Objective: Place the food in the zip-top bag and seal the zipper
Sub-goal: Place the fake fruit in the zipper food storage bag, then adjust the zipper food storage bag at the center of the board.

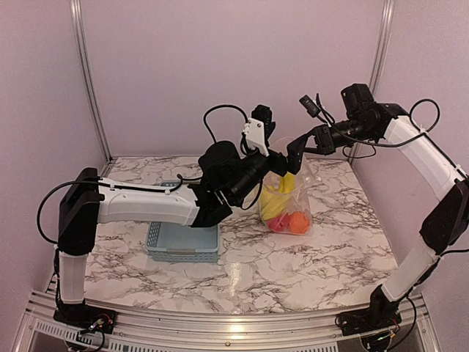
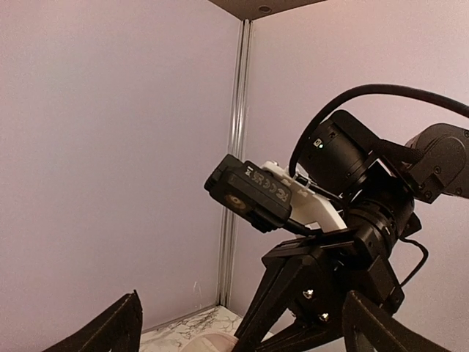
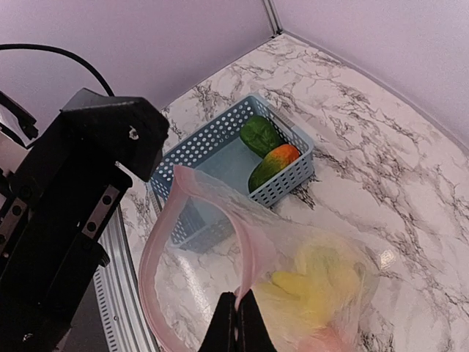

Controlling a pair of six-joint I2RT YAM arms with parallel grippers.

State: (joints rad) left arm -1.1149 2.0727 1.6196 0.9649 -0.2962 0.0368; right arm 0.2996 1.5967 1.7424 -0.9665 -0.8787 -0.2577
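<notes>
The clear zip-top bag hangs over the marble table, its mouth open. It holds yellow bananas and orange and red fruit. My right gripper is shut on the pinkish zipper rim and holds the bag up; the bananas show through the plastic. My left gripper is open and empty, its fingers wide apart, level with the bag's mouth and facing the right gripper. A dark green pepper and a green-orange fruit lie in the basket.
The grey-blue slatted basket stands left of the bag, partly under my left arm. Pink walls with metal corner posts close off the back and sides. A metal rail runs along the table's near edge.
</notes>
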